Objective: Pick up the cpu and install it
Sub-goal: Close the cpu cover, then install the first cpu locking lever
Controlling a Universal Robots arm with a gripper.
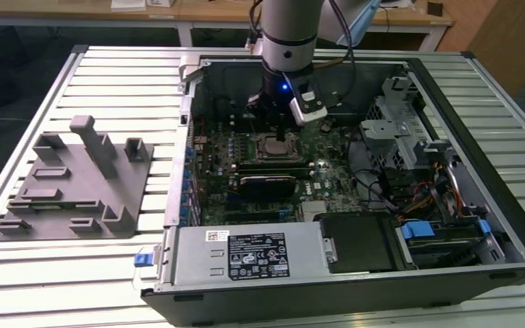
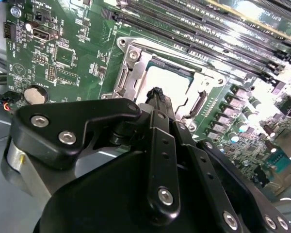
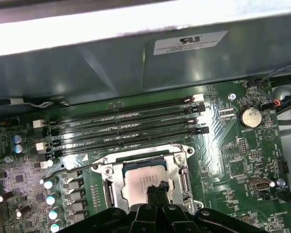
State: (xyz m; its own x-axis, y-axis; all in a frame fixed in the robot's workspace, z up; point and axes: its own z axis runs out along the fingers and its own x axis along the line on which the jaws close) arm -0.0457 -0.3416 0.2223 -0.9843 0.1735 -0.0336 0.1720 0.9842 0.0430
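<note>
Currently, exterior view: the gripper [image 1: 275, 128] is seen lowered inside the open computer case [image 1: 481, 225], directly above the socket [image 1: 277, 147] on the motherboard [image 1: 335, 147]. The grey tray [image 1: 71, 184] is seen well apart, outside the case on the exterior view's left.

Second wrist view: the cpu [image 2: 170, 81] is found lying flat in the socket, pale top up and ringed by the metal frame [image 2: 131, 73]. The fingertips [image 2: 157, 96] are brought together into one narrow point, with nothing gripped between them. That point is placed over one edge of the cpu. Whether it touches the lid or sits just above it cannot be told.

First wrist view: the same layout is confirmed. The cpu [image 3: 138, 182] is seated square within the frame, with the memory slots [image 3: 131, 128] just beside the socket. The closed tips [image 3: 157, 187] are set at the cpu edge farthest from those slots, so the chip body lies from the tips toward the slots. No long axis is offered, since the part is square and lies flat, parallel to the board. A thin lever [image 3: 80, 167] is seen running out from the frame; whether it is latched cannot be told.

Judgement: the cpu is taken as already placed in the socket, not carried. Only one arm is fitted, so the nearer-arm question is moot.
</note>
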